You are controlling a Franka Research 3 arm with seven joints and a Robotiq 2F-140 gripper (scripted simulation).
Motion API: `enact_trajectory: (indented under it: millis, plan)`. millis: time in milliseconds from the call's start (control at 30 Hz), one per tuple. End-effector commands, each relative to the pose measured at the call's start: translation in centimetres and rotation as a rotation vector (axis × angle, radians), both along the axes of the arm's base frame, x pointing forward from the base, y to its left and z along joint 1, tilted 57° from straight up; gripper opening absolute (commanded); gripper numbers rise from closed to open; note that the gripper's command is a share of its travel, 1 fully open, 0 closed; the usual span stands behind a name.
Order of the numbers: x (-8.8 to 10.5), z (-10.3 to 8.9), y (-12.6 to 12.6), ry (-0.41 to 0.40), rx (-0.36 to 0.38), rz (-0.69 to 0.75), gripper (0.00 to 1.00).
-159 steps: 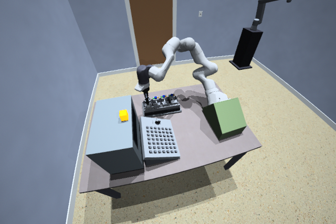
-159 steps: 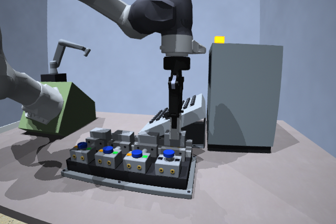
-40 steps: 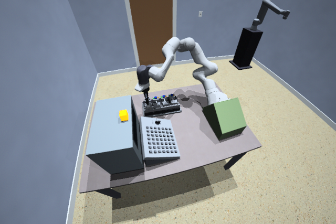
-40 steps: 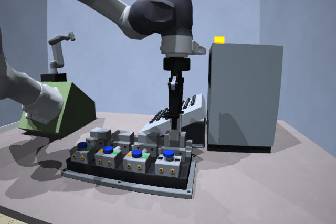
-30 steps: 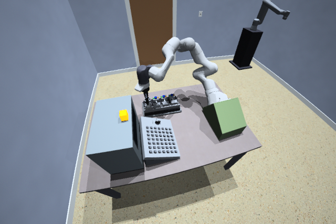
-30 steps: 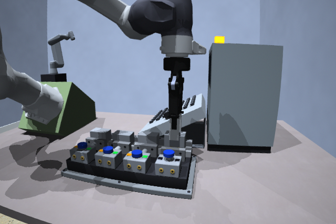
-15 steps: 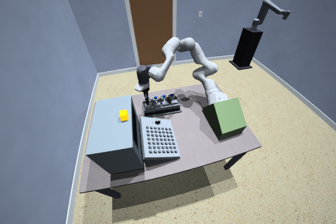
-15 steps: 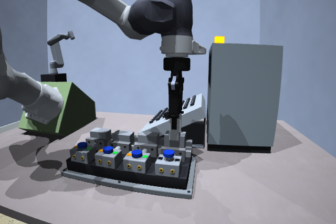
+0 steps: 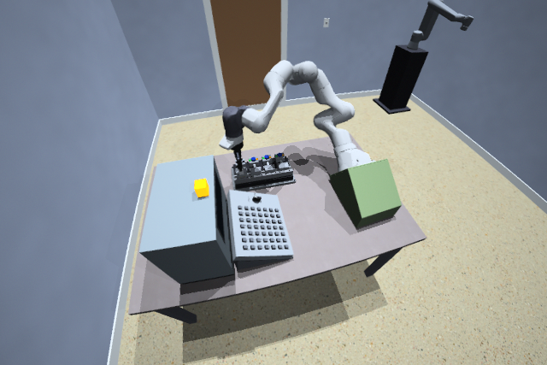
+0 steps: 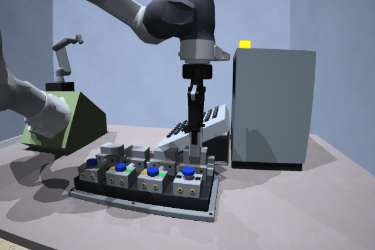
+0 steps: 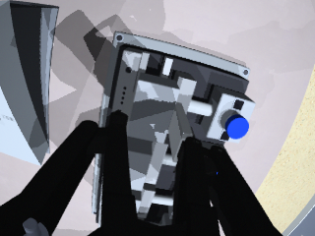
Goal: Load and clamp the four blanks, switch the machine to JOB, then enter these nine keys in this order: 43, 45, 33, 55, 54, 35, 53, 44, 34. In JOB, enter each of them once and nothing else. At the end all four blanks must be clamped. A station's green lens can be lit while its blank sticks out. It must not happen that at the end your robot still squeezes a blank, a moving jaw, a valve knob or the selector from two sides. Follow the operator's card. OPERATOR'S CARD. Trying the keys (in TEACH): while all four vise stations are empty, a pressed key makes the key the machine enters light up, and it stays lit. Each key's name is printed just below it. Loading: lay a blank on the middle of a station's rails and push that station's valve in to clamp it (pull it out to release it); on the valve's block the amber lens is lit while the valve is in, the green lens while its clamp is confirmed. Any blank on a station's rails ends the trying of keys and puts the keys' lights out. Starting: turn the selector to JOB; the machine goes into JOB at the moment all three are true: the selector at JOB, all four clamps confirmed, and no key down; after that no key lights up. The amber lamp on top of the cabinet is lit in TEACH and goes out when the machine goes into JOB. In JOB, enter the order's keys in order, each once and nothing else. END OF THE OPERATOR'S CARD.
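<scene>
My gripper (image 9: 239,169) (image 10: 194,152) (image 11: 152,109) points down at the vise station nearest the cabinet, its fingers shut on a grey blank (image 11: 150,109) low at the rails. That station's valve (image 10: 188,171) (image 11: 237,127) stands out, both its lenses dark. The other three valves (image 10: 153,171) (image 10: 120,167) (image 10: 91,161) sit lower, with amber and green lit. Grey blanks (image 10: 165,153) (image 10: 137,151) (image 10: 112,148) show behind them; how they seat is partly hidden. The amber lamp (image 9: 201,187) (image 10: 244,44) is lit. The selector (image 9: 256,198) is too small to read. No key on the key panel (image 9: 235,202) looks lit.
The grey cabinet (image 9: 180,206) (image 10: 272,105) stands close beside the vise fixture (image 10: 142,207) (image 11: 182,49). The sloped key panel lies beside the cabinet, near the fixture. A green wedge-shaped block (image 9: 375,193) (image 10: 75,120) stands by the arm's base.
</scene>
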State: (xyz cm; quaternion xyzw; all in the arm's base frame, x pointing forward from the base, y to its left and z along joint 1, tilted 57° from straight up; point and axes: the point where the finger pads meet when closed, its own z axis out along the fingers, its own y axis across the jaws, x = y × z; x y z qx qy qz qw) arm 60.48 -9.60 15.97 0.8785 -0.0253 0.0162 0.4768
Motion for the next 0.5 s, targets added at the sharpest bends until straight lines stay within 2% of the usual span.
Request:
enact_trajectory:
  millis: [0,467]
  plan:
    - [0.10,-0.01,0.03,-0.004,-0.001,0.002,0.00]
    - [0.10,-0.14,-0.16,-0.004,-0.001,0.002,0.00]
